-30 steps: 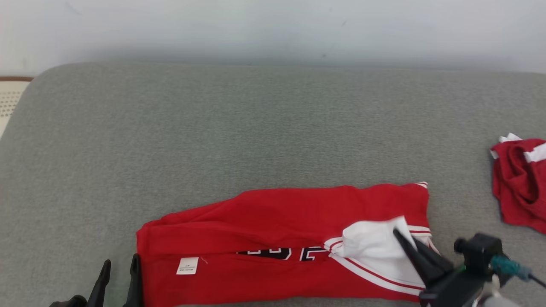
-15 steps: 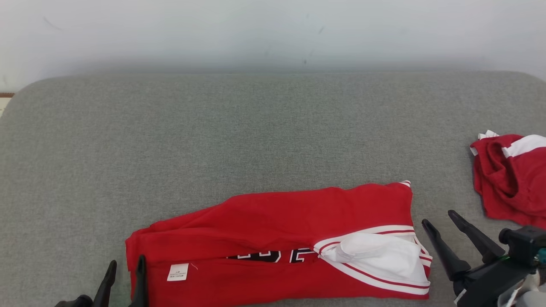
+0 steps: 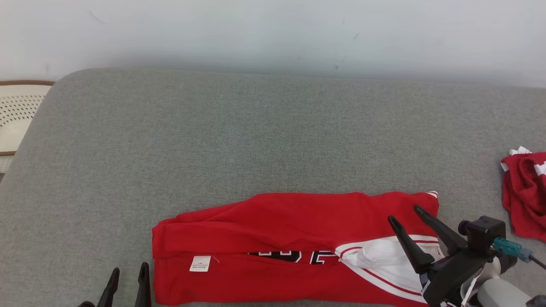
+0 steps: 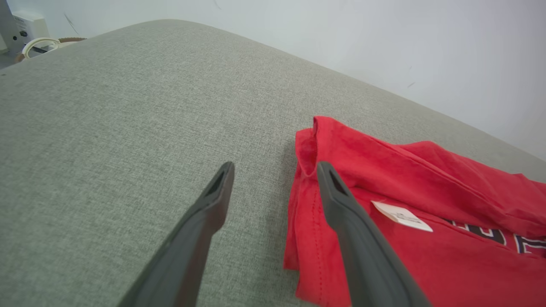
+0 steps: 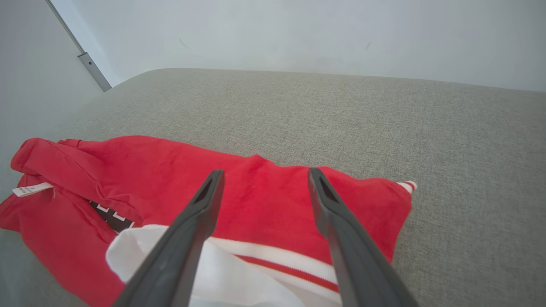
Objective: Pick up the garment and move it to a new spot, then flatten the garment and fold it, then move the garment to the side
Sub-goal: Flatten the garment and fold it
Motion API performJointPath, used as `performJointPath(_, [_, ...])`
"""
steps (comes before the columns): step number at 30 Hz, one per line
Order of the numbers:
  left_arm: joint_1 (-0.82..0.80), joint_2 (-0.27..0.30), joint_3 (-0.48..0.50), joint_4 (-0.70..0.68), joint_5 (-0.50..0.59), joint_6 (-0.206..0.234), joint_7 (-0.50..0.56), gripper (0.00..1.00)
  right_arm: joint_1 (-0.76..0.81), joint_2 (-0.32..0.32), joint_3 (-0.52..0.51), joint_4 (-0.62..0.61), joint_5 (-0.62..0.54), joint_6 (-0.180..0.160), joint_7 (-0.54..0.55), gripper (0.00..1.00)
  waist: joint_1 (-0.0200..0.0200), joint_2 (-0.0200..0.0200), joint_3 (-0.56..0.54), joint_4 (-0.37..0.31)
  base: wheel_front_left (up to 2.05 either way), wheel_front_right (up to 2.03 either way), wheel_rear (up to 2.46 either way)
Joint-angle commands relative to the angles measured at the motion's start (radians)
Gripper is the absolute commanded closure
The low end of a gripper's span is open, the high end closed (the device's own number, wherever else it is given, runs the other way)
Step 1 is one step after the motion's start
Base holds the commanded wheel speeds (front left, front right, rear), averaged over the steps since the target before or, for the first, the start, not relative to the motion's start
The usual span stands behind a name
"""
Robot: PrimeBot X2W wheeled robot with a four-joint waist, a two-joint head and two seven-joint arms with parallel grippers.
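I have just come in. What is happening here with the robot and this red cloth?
A two-armed robot is working on a red garment, which lies partly folded into a long band on a grey padded surface. Its right claw hovers open over the garment's right end, near the white lining, holding nothing. Its left claw is open at the garment's left edge, also holding nothing. A second red garment lies crumpled further to the right.

I record the garment [image 3: 290, 226], a red jersey, lying flat on the grey cushion [image 3: 256, 140] near its front edge, folded lengthwise into a long band. 1 white label [image 3: 199, 263] sits near its left end. Black-and-white lettering [image 3: 294, 256] shows along the fold, and a white panel [image 3: 379, 256] with red stripes lies at the right end.
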Motion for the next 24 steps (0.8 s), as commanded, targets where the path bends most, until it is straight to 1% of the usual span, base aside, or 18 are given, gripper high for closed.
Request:
performJointPath(1, [0.012,0.000,0.004,0.001,-0.010,0.000,0.000,0.00,-0.017,-0.001,0.011,0.004,0.020,0.000,0.002,0.03,0.0000,0.0000,-0.001,0.007,0.00,0.00,0.00])
performJointPath(2, [0.013,0.000,0.005,0.001,-0.012,0.000,0.000,0.00,-0.023,-0.004,0.017,0.005,0.028,0.000,0.003,0.25,0.0000,0.0000,0.000,0.008,0.00,0.00,0.00])
performJointPath(3, [0.014,0.000,0.005,0.003,-0.014,0.000,0.000,0.00,-0.031,-0.009,0.027,0.004,0.035,0.000,0.010,0.79,0.0000,0.0000,0.000,0.008,0.00,0.00,0.00])
performJointPath(4, [0.015,0.000,0.006,0.003,-0.017,0.000,0.000,0.00,-0.040,-0.012,0.034,0.001,0.048,0.000,0.017,1.00,0.0000,0.0000,0.001,0.007,0.00,0.00,0.00])
performJointPath(7, [0.014,0.000,0.004,0.008,-0.026,0.000,0.000,0.00,-0.066,-0.029,0.051,-0.002,0.084,0.000,0.049,1.00,0.0000,0.0000,0.003,0.002,0.00,0.00,0.00])
performJointPath(17, [-0.011,0.000,-0.046,0.021,-0.047,0.000,0.000,0.00,-0.160,-0.080,0.132,-0.039,0.275,0.000,0.274,1.00,0.0000,0.0000,0.014,-0.010,0.00,0.00,0.00])
performJointPath(20, [-0.010,0.001,-0.050,0.021,-0.048,0.000,0.000,0.00,-0.177,-0.091,0.164,-0.053,0.327,0.000,0.342,1.00,0.0000,0.0000,0.015,-0.011,0.00,0.00,0.00])
performJointPath(24, [-0.002,0.001,-0.045,0.018,-0.039,0.000,0.000,0.00,-0.189,-0.099,0.203,-0.078,0.390,0.000,0.406,1.00,0.0000,0.0000,0.012,-0.016,0.00,0.00,0.00])
